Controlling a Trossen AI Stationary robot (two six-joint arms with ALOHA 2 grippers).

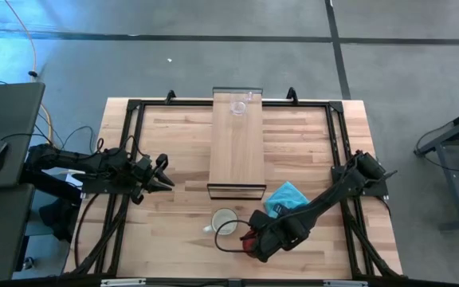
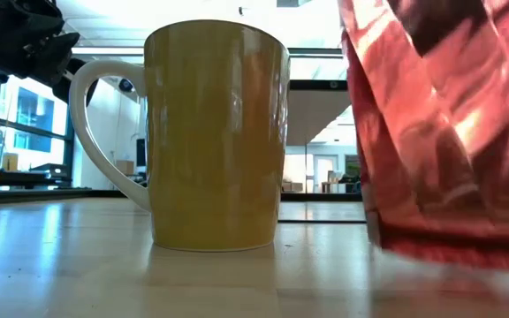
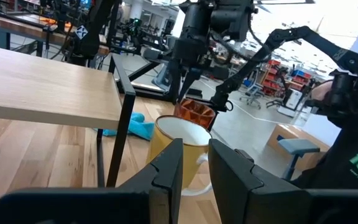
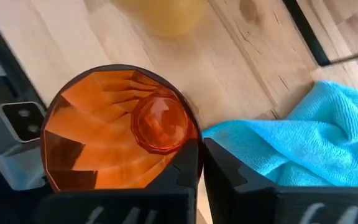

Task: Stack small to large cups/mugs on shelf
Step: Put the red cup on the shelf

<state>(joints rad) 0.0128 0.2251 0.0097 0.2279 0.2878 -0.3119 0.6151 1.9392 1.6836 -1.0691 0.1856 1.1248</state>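
The red translucent cup [image 4: 117,130] stands near the table's near edge, close beside the yellow handled mug [image 1: 225,222], which rests on its base [image 2: 215,238]. My right gripper [image 4: 201,171] is shut on the red cup [image 2: 440,124]. The tiny clear glass [image 1: 238,107] stands on the far end of the light-wood shelf [image 1: 237,151]. My left gripper [image 1: 166,174] hovers open to the left of the shelf, pointing toward the mug [image 3: 176,140], and touches nothing. My right gripper pinches the red cup's wall at the rim [image 4: 194,140], one finger inside the cup and one outside. The fingers come from above, slanting in from the table's right. The cup looks slightly tilted in the low view; whether its base touches the table I cannot tell.
A teal cloth [image 1: 287,198] lies on the table just right of the cup, beside the shelf's near end. The shelf's dark end frame [image 3: 120,124] stands to the right of my left gripper. Bare wood shows left and right of the shelf.
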